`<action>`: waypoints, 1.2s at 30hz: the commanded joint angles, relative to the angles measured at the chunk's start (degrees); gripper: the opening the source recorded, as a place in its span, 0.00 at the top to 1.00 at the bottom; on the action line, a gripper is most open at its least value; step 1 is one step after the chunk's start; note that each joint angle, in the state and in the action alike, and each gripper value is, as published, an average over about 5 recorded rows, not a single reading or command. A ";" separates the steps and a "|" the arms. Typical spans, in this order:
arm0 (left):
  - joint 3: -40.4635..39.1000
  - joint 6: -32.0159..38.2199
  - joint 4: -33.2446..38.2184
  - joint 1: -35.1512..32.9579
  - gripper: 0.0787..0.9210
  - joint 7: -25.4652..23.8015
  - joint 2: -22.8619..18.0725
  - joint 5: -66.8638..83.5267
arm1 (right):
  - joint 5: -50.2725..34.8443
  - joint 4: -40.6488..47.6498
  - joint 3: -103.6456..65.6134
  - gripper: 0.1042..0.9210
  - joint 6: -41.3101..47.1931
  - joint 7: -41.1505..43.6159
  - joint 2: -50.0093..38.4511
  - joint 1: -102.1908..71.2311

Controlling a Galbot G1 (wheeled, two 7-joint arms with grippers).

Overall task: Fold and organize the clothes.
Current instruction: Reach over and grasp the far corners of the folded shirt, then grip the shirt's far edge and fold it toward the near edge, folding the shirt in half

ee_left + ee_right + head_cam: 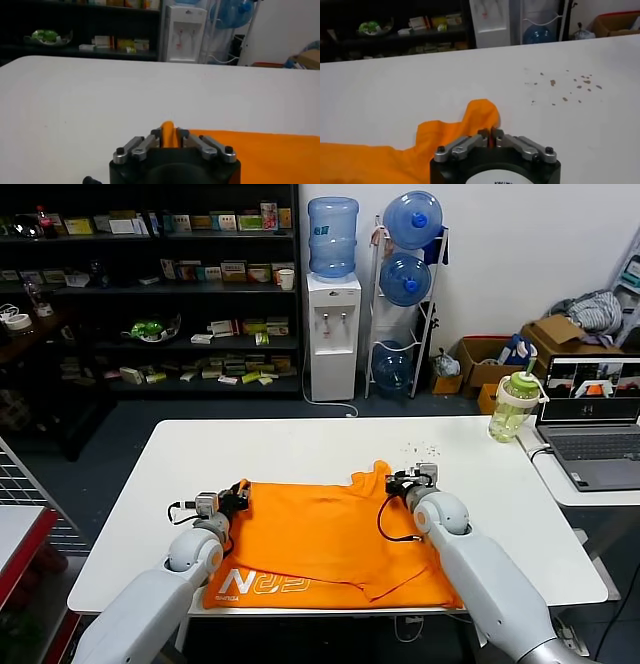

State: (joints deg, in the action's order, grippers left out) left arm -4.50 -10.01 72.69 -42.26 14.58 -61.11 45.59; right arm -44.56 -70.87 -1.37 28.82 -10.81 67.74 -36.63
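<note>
The left gripper (169, 134) is closing on a raised fold of the T-shirt (330, 539), a small orange ridge standing up between its fingertips (156, 133); in the head view it sits at the shirt's far left corner (240, 492), low on the table (300, 444); the right gripper (490, 135) is clamped nearly closed on the cloth as well, its fingers (483, 134) meeting over the orange edge just behind a lifted flap of fabric; in the head view it is at the shirt's far right corner (408, 482), beside the upturned sleeve or collar part.

The shirt lies spread across the near half of the white table, between the two arms; white lettering (268, 582) shows along its near left edge, and its near hem reaches the table's front edge; a scatter of small dark specks (565, 85) marks the tabletop just beyond the right gripper.

Farther out, a green bottle (512, 406) stands at the table's far right corner; a laptop (592, 424) sits open on a side table to its right; a water dispenser (331, 314) and shelves (150, 284) stand against the back wall.
</note>
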 commanded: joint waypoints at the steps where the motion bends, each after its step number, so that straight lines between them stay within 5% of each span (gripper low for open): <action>1: -0.22 0.69 0.28 0.05 0.85 0.10 0.09 -0.49 | -0.06 -2.40 -0.42 0.98 -3.35 0.44 -0.62 -0.89; 7: 0.31 2.20 3.43 -1.37 0.98 0.18 0.84 -2.27 | -0.08 -8.13 -1.83 0.98 -4.64 0.19 -3.05 -4.37; 24: 7.66 1.69 28.51 -18.86 0.98 3.33 8.93 -1.69 | -6.33 -33.67 -8.57 0.98 -0.56 -4.95 -16.25 -22.42; 36: 9.29 1.81 36.74 -28.62 0.98 5.94 12.23 -2.89 | -10.80 -43.93 -14.06 0.98 2.94 -9.62 -20.55 -31.72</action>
State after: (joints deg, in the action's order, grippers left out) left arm 3.47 -8.20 101.26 -62.50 19.41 -51.22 43.46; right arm -52.60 -104.75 -11.50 29.91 -17.68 51.43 -59.89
